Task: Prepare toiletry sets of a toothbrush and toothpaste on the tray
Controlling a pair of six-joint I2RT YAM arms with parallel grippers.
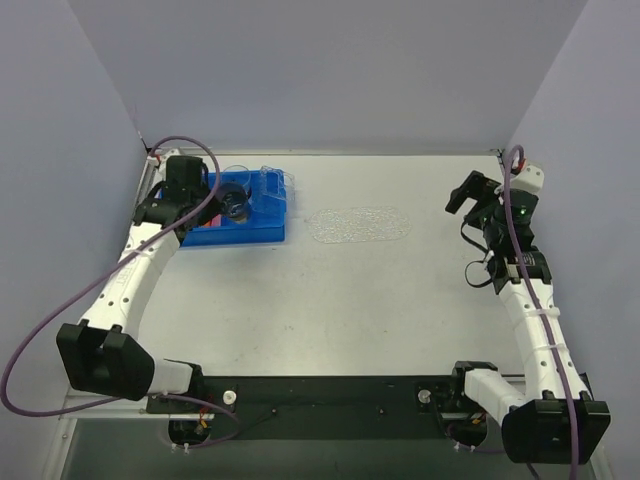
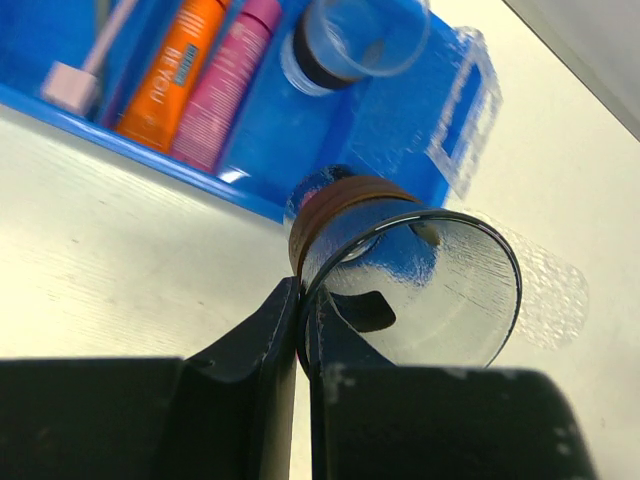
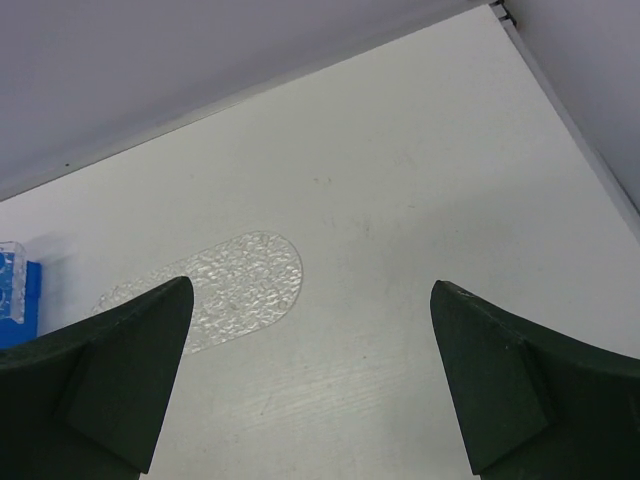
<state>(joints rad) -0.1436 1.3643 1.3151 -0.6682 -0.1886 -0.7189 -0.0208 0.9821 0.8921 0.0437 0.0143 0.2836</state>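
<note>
Lavender walls enclose a white desk (image 1: 400, 320) in the top view, where a blue rectangular plastic bin (image 1: 250, 233) sits at the far left and a clear, bumpy, oblong plastic tray (image 1: 358, 223) lies near it on the right, apart from it. The left tool (image 1: 222, 200) hangs over the bin, and the right tool (image 1: 462, 192) is well apart at the far right. At the left wrist, the left tool (image 2: 300, 290) is clenched on the rim of a clear plastic cup with a brown band (image 2: 400, 280). Inside the bin (image 2: 400, 130) lie an orange toothpaste tube with light lettering (image 2: 170, 70), a pink-magenta toothpaste tube (image 2: 225, 85) touching it, a whitish toothbrush stick (image 2: 70, 88) and a second clear cup (image 2: 350, 40). At the right wrist, the right tool (image 3: 310, 288) is released, its fingers wide apart and grasping nothing, with the tray (image 3: 215, 290) on the desk (image 3: 420, 180) beyond them.
</note>
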